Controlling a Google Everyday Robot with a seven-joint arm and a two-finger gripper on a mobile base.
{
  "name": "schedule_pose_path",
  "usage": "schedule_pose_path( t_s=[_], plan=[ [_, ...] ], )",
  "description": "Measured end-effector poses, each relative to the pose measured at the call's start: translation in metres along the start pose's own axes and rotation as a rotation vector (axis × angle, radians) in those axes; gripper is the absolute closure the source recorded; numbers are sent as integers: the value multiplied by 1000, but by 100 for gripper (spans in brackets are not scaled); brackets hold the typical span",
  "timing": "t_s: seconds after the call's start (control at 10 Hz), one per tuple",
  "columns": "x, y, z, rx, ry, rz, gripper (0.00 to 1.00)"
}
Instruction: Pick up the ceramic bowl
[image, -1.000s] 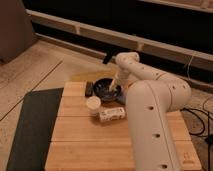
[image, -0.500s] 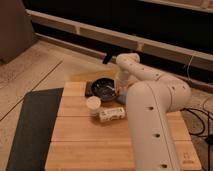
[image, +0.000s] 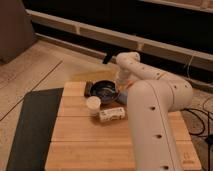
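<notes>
Dark and glossy, the ceramic bowl (image: 104, 91) sits near the far edge of the wooden table (image: 95, 145), its pale-streaked inside facing up. It looks to rest flat on the boards, not lifted. Just beside its left rim lies a small dark block (image: 88, 88), and touching or nearly touching its near rim stands a small white cup (image: 93, 103). A little nearer, a pale packet (image: 112, 114) lies on its side.

At the bowl's right rim the gripper (image: 118, 91) comes down from the white arm (image: 150, 115), which arches over from the right. From where I stand the wrist hides the fingers, so I cannot tell whether they are apart or closed on the rim. My guess is that the right side was chosen because the cup and block crowd the left and near sides, leaving that rim the freest place to take hold.

A dark mat (image: 32, 127) lies on the floor left of the table. I judge the pickup to be at the grasping stage, with the lift not yet done.
</notes>
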Motion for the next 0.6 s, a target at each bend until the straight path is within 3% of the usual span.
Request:
schedule_pose_path(
  t_s=[0.2,0.5,0.6],
  plan=[
    [-42,22,-82,90,-176,-85,100],
    [-69,73,-192,129,-386,-199,100],
    [-71,80,-208,134,-415,-214,100]
  ],
)
